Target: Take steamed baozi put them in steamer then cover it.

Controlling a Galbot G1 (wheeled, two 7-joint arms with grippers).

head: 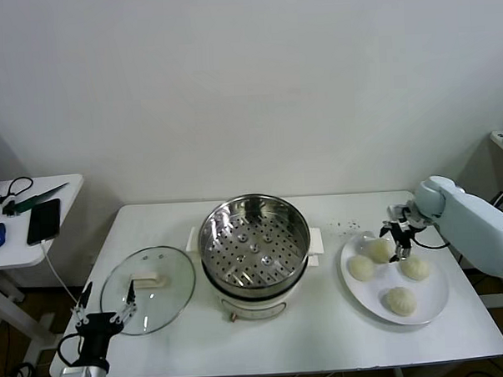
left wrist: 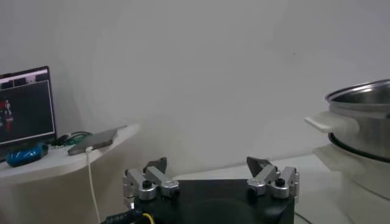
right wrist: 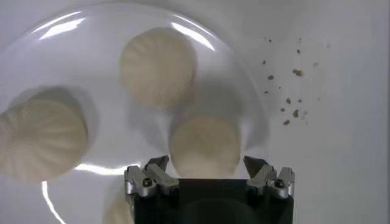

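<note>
Several cream-white baozi lie on a white plate (head: 432, 310) at the right: one at the far side (head: 378, 251), one at the left (head: 360, 268), one at the right (head: 415, 268), one at the front (head: 400, 300). My right gripper (head: 401, 242) is open just above the far baozi (right wrist: 204, 146), which sits between its fingers (right wrist: 155, 165). The steel steamer (head: 254, 238) stands open and empty in the middle of the table; its side also shows in the left wrist view (left wrist: 359, 122). My left gripper (head: 103, 318) is open and empty at the table's front left.
A glass lid (head: 147, 290) with a white handle lies flat left of the steamer. Dark crumbs (head: 347, 227) are scattered behind the plate. A side table (head: 32, 219) at the far left holds a phone, cables and a blue object.
</note>
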